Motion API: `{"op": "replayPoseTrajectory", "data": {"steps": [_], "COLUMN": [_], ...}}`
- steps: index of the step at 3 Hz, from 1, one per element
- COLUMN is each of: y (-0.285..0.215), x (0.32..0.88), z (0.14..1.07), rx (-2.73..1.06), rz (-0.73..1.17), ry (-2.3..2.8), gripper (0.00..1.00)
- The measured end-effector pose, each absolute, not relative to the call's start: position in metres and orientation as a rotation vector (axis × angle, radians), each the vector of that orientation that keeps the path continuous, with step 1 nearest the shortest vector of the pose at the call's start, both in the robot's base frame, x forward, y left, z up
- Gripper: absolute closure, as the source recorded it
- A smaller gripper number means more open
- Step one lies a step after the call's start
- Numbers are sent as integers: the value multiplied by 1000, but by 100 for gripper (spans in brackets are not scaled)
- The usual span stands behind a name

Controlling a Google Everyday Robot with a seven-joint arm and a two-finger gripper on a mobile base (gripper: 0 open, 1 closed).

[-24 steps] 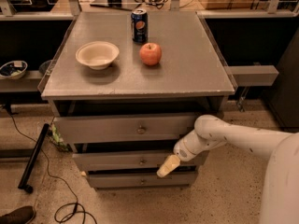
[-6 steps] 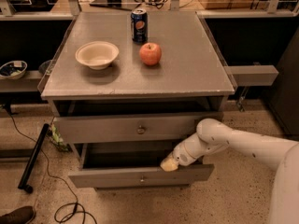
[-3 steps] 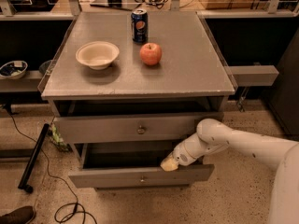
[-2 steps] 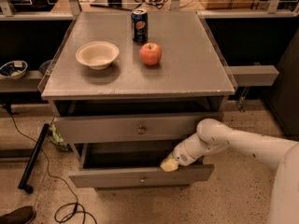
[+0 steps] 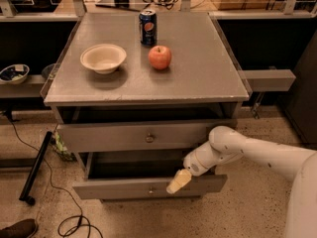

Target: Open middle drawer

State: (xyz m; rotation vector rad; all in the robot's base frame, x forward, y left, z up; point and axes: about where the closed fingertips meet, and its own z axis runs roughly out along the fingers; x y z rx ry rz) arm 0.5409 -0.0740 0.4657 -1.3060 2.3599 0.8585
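Camera view: gripper at mid drawer

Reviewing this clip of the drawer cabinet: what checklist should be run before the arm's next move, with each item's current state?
1. Middle drawer pulled out: ok, its front stands well forward with a dark cavity behind it.
2. Gripper placement: ok, at the middle drawer's front top edge, right of its knob.
3. Gripper actually touching the front: cannot tell.
4. Top drawer left alone: ok, its front sits back under the tabletop.
5. Things on top steady: ok, the bowl, apple and can stand away from the front edge, the can upright.
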Motion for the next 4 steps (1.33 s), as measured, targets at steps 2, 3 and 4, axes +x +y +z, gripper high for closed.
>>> {"op": "replayPoseTrajectory", "data": {"steps": [2, 3, 4], "y": [-91, -91, -91], "x": [511, 511, 511], "z": [456, 456, 456], "rx": [-1264, -1264, -1264], "rz": [933, 933, 933], "ry": [2389, 2389, 2389], "gripper": [0, 0, 19]}}
